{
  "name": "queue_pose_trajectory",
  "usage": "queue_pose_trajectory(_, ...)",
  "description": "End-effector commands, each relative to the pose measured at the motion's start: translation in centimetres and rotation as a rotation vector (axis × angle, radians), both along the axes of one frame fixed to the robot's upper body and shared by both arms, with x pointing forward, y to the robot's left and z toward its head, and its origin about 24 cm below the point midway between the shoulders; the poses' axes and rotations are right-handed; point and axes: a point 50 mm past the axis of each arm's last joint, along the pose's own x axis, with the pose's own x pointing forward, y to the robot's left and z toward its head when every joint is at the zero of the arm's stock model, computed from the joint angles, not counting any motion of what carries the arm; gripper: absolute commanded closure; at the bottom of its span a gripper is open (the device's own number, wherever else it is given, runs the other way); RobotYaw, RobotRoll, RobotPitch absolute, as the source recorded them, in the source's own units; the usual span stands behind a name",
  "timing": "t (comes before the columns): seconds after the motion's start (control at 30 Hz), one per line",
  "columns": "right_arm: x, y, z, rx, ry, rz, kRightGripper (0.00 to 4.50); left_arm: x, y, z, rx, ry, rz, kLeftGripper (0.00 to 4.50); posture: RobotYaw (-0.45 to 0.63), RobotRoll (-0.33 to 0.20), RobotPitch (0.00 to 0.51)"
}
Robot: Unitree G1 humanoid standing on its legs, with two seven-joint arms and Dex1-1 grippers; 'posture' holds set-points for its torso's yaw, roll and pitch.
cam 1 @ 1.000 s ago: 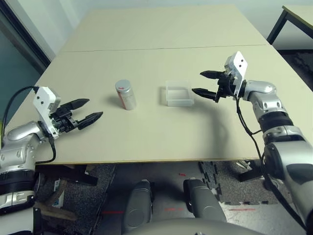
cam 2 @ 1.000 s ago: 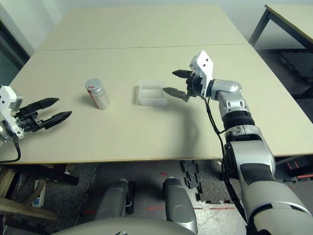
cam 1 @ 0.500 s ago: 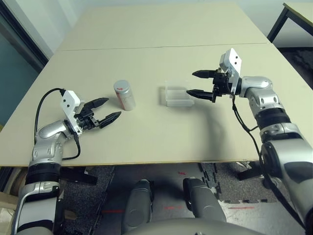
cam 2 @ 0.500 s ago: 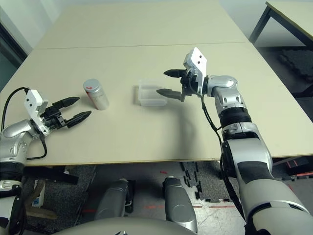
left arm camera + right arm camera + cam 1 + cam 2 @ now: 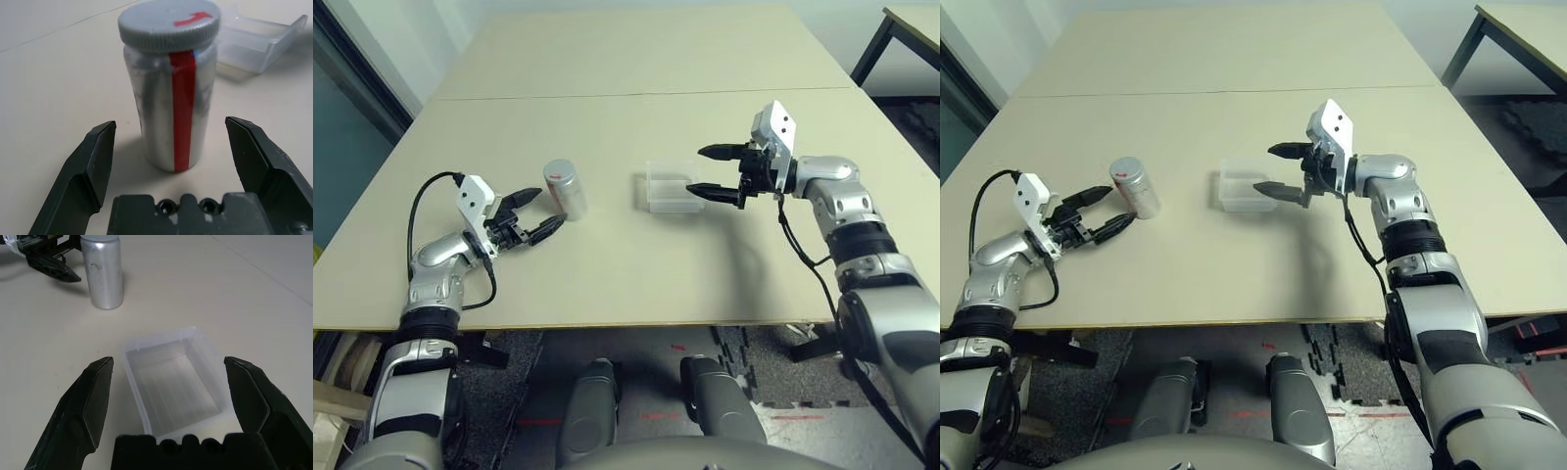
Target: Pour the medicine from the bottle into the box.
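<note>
The silver-grey bottle [image 5: 565, 189] with a grey cap and red label stripe stands upright on the table, cap on. My left gripper [image 5: 540, 212] is open just left of it, its fingers [image 5: 93, 161] reaching toward the bottle [image 5: 171, 93] without touching. The clear plastic box [image 5: 671, 188] lies to the bottle's right, looking empty [image 5: 171, 382]. My right gripper [image 5: 705, 168] is open at the box's right edge, fingers [image 5: 90, 401] spread no wider than the box. The medicine is hidden inside the bottle.
The pale table [image 5: 626, 264] has a seam [image 5: 636, 94] running across behind the objects. A dark table leg [image 5: 867, 49] of another table stands at the far right. The floor beyond the front edge holds dark mats.
My left arm has swung in from the table's left edge to right beside the bottle. My right gripper has edged left toward the box. Both stayed open.
</note>
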Motion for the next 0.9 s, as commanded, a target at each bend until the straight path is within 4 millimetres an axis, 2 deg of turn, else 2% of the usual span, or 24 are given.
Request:
queue_pose_trajectory(0.03, -0.2, 0.2, 0.2, 0.001, -0.010, 0.007, 0.00, 0.7, -0.6, -0.4, 0.006, 0.010, -0.003, 0.01, -0.10, 0.000, 0.111)
queue_pose_trajectory(0.37, -0.6, 0.1, 0.1, 0.007, 0.000, -0.003, 0.00, 2.2, -2.5, -0.7, -0.020, 0.019, -0.024, 0.01, -0.13, 0.000, 0.125)
queue_pose_trajectory(0.47, -0.8, 0.3, 0.0, 0.007, 0.000, 0.002, 0.00, 2.3, -2.9, -0.7, -0.033, 0.033, -0.054, 0.91, -0.13, 0.000, 0.122)
queue_pose_trajectory(0.53, -0.8, 0.3, 0.2, 0.007, -0.001, 0.003, 0.00, 2.3, -2.8, -0.6, -0.032, 0.037, -0.067, 1.72, -0.13, 0.000, 0.121)
queue_pose_trajectory(0.57, -0.8, 0.3, 0.3, 0.007, -0.002, 0.002, 0.00, 2.3, -2.7, -0.5, -0.033, 0.041, -0.071, 1.82, -0.13, 0.000, 0.121)
queue_pose_trajectory(0.73, -0.7, 1.0, 1.1, 0.016, 0.013, 0.004, 0.00, 2.3, -2.5, 0.3, -0.041, 0.051, -0.137, 1.81, -0.11, 0.000, 0.114)
queue_pose_trajectory(0.9, -1.4, 3.7, 3.6, 0.061, 0.111, 0.112, 0.00, 1.9, -3.1, 1.7, -0.019, 0.075, -0.302, 1.81, -0.08, 0.000, 0.109)
